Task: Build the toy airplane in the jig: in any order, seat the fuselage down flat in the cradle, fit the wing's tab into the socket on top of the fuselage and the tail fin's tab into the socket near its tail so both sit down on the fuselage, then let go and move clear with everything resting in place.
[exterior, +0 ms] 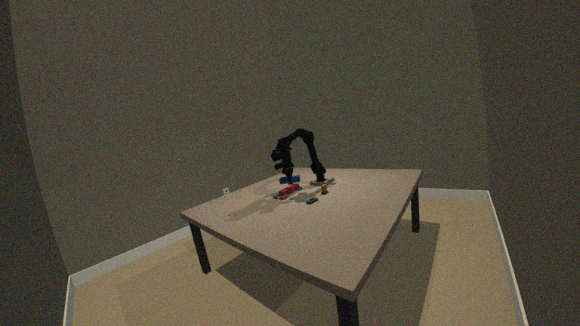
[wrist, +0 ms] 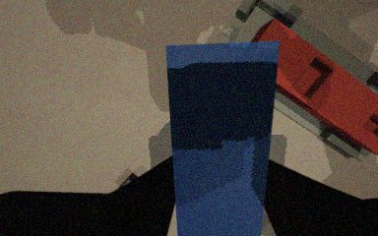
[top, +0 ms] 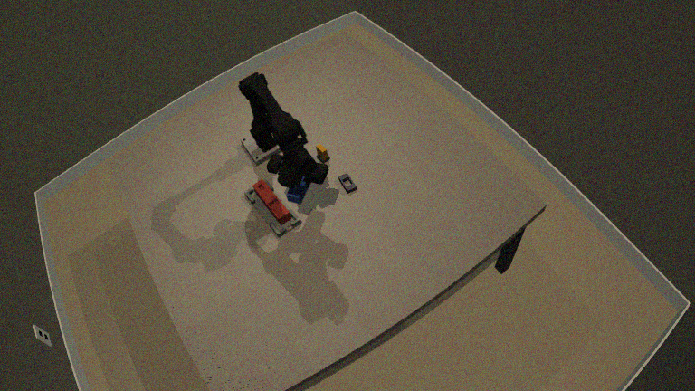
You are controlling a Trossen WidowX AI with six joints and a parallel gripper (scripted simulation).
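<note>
The red fuselage (top: pixel 268 197) (exterior: pixel 288 190) (wrist: pixel 345 105) lies lengthwise in the grey cradle (top: pixel 280 233) (wrist: pixel 301 117), its top sockets uncovered. My gripper (top: pixel 303 183) (exterior: pixel 291 178) (wrist: pixel 215 161) is shut on the blue wing (top: pixel 295 195) (exterior: pixel 283 180) (wrist: pixel 221 54) and holds it above the table, beside the fuselage in the wrist view. The wing is turned at an angle to the fuselage; its tab is hidden. The orange tail fin (top: pixel 321 149) (exterior: pixel 324 187) stands upright near the arm's base, apart from the fuselage.
A small grey holder (top: pixel 347 183) (exterior: pixel 312 201) with a hollow middle sits on the table (top: pixel 435 223) (exterior: pixel 325 237), beyond the tail fin from the arm's base. The white base plate (top: pixel 252 150) is behind the cradle. The arm's shadows fall around the cradle.
</note>
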